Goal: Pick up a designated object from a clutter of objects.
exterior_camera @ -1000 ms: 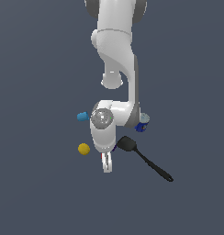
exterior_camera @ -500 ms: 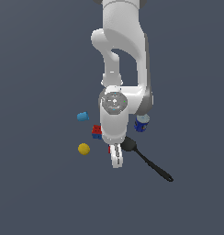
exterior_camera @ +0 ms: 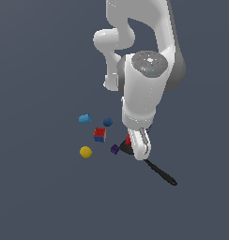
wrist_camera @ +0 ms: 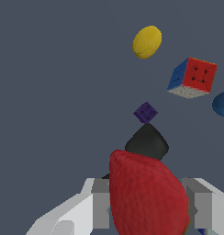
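Observation:
The designated object, a red bumpy strawberry (wrist_camera: 148, 193), fills the gap between my gripper's (wrist_camera: 150, 209) two fingers in the wrist view. The gripper is shut on it, with grey pads (wrist_camera: 101, 209) pressed against both sides. In the exterior view only a red sliver of the strawberry (exterior_camera: 128, 139) shows beside the white fingers (exterior_camera: 141, 144) of the gripper (exterior_camera: 136, 150), over the spatula's head. The rest of the clutter lies below: yellow ball (exterior_camera: 86, 152), red-blue cube (exterior_camera: 100, 134), purple cube (exterior_camera: 115, 149), dark blue ball (exterior_camera: 107, 122), light blue cylinder (exterior_camera: 84, 118).
A black spatula (exterior_camera: 158, 171) stretches toward the exterior view's lower right, its head (wrist_camera: 147, 143) just beyond the strawberry in the wrist view. The yellow ball (wrist_camera: 147, 41), red-blue cube (wrist_camera: 193, 78) and purple cube (wrist_camera: 145, 112) lie further out. The arm's body hides the floor behind it.
The arm has risen and looms larger in the exterior view. The gripper has shifted toward the exterior view's right and upward with the strawberry. The other items have stayed put.

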Robot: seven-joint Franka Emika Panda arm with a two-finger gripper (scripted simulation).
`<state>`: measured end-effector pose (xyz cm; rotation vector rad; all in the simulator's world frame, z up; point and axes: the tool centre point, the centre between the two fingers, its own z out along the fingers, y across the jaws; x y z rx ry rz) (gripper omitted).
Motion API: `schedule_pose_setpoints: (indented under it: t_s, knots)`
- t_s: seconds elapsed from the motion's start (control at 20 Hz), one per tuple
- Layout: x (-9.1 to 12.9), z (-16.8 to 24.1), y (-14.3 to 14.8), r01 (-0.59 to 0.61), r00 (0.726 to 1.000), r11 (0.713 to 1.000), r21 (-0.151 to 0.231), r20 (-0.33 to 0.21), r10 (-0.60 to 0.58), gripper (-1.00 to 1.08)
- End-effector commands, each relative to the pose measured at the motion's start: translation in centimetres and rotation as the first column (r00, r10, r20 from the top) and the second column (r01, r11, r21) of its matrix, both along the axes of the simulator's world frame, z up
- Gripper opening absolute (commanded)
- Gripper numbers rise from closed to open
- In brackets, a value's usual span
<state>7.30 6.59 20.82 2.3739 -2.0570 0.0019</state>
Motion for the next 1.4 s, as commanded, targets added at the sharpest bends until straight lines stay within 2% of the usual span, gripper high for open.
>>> schedule_pose_setpoints:
  t_s: [0.0, 0.75, 1.35]
  knots:
    - [-0.1, 2.8, 1.5, 0.001, 1.0, 1.0, -0.001, 0.0, -0.001, -1.0]
    - [0.2, 17.7, 9.8, 0.0, 1.0, 1.0, 0.0, 0.0, 0.0, -1.0]
    - [0.6, 22.8, 12.8, -0.001, 1.0, 1.0, 0.001, -0.001, 0.001, -1.0]
